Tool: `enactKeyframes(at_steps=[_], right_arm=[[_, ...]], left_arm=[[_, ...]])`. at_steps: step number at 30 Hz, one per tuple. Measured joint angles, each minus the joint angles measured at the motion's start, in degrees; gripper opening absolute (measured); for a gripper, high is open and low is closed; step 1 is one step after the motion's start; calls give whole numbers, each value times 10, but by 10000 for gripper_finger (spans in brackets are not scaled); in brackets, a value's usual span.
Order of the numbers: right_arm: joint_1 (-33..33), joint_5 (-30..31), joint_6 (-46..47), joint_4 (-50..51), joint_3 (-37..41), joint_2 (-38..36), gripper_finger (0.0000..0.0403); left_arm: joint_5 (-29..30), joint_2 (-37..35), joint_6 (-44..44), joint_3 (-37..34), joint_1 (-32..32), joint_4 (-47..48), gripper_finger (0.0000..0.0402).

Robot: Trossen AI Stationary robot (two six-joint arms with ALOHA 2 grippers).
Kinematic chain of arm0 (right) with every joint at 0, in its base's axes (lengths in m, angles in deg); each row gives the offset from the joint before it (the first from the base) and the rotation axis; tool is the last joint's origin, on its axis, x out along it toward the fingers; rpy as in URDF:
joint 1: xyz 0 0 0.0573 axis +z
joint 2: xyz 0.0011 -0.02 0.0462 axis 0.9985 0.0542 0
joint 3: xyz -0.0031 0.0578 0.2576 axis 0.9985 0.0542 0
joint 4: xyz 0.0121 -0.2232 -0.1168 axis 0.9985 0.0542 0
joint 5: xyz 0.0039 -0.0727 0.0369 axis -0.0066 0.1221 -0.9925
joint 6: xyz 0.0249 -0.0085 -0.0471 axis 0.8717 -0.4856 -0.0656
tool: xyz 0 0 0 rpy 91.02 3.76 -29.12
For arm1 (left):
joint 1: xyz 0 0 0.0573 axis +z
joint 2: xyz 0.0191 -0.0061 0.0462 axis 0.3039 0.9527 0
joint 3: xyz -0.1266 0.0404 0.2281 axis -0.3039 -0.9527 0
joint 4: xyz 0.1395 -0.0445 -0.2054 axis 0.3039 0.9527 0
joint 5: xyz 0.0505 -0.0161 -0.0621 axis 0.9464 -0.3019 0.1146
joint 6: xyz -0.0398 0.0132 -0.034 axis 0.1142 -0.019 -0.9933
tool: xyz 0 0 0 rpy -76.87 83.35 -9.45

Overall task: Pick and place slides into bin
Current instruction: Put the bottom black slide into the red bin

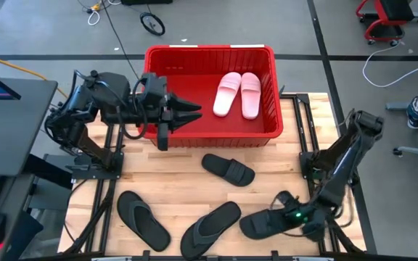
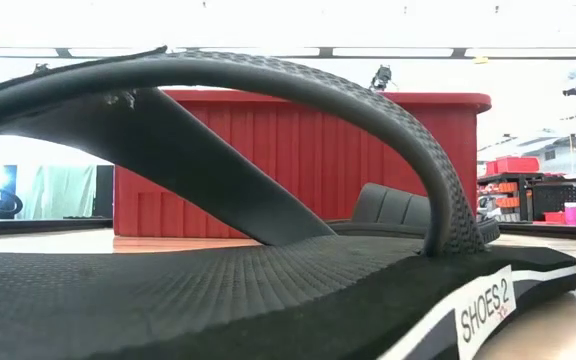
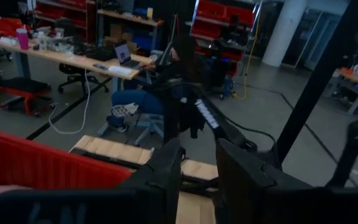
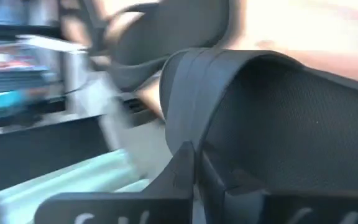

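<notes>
The red bin (image 1: pixel 209 130) stands at the table's far side with two pale pink slides (image 1: pixel 238 94) lying inside. My left gripper (image 1: pixel 193 114) hovers open and empty over the bin's left part; its fingers also show in the left wrist view (image 3: pixel 197 171). A black wide-strap slide (image 1: pixel 228 170) and two black flip-flops (image 1: pixel 142 220) (image 1: pixel 209 228) lie on the table. My right gripper (image 1: pixel 281 216) is low at the near right, shut on the second black slide (image 1: pixel 261 222). One flip-flop (image 2: pixel 268 280) fills the low view. My right gripper pinches the edge of the black slide's wide strap (image 4: pixel 188 134) between its two fingers. The fingers come low from the table's right side. The slide is lifted off the table.
The arm mounts and dark frames stand at the table's left (image 1: pixel 85 163) and right (image 1: pixel 318 170) edges. Bare wood (image 1: pixel 173 170) lies between the bin and the sandals. A person sits at a desk (image 3: pixel 166 68) beyond the table.
</notes>
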Motion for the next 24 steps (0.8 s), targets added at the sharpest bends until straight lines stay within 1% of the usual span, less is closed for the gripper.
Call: enactKeyframes(at_steps=[2,4,7,9,11,12,14,16,17,20,24], right_arm=[[7,52,-25,1,-7,-40,14],[9,125,-76,0,-17,-82,13],[5,236,-205,-1,-35,-143,7],[-9,306,-294,-1,-46,-180,7],[-35,355,-375,-1,-57,-213,8],[-52,366,-420,0,-63,-228,8],[-96,362,-512,0,-77,-254,7],[-155,331,-589,-2,-92,-270,7],[-188,306,-620,-2,-101,-275,7],[-300,213,-702,-1,-132,-275,7],[-451,37,-763,-2,-182,-243,7]], left_arm=[[0,0,0,0,-2,-11,107],[0,-1,0,0,-3,-18,107],[1,-1,21,0,-2,-20,107],[5,-1,36,0,1,-21,107],[11,-1,35,0,5,-21,107],[14,-1,34,0,7,-21,107],[20,-1,35,0,12,-21,104],[31,-1,39,0,16,-21,102],[37,-1,41,0,19,-21,100],[46,-1,41,0,27,-27,95],[46,-1,41,0,32,-40,87]])
